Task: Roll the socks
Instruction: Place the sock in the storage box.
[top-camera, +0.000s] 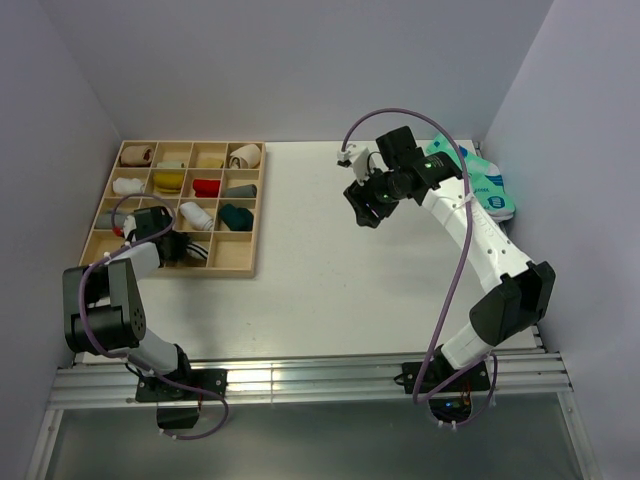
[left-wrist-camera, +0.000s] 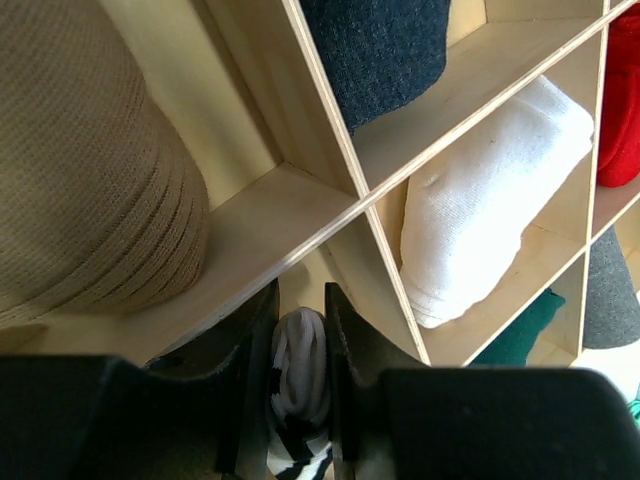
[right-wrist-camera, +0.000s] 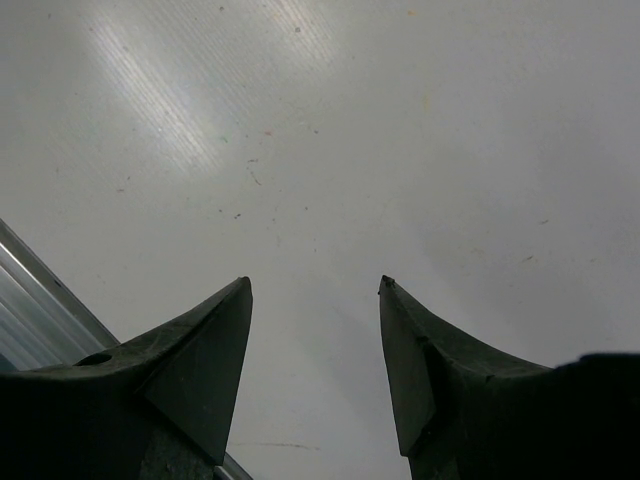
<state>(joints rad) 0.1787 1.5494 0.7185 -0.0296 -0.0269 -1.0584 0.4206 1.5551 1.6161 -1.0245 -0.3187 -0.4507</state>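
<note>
The left gripper (left-wrist-camera: 300, 305) pinches a white, dark-striped sock (left-wrist-camera: 298, 380), apparently inside a near-row compartment of the wooden tray (top-camera: 250, 215). The right gripper (right-wrist-camera: 315, 290) hangs partly open and empty over the table (top-camera: 320, 280). A teal plastic package lies at its far right edge.

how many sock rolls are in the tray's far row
4, left to right: brown-tan roll, pale cream roll, beige roll, cream-and-tan roll. None looks hidden there.

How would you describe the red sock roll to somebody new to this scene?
A wooden compartment tray lies at the table's far left. The red sock roll sits in its second row from the back. It alone is red, between a mustard roll and a grey roll.
</note>
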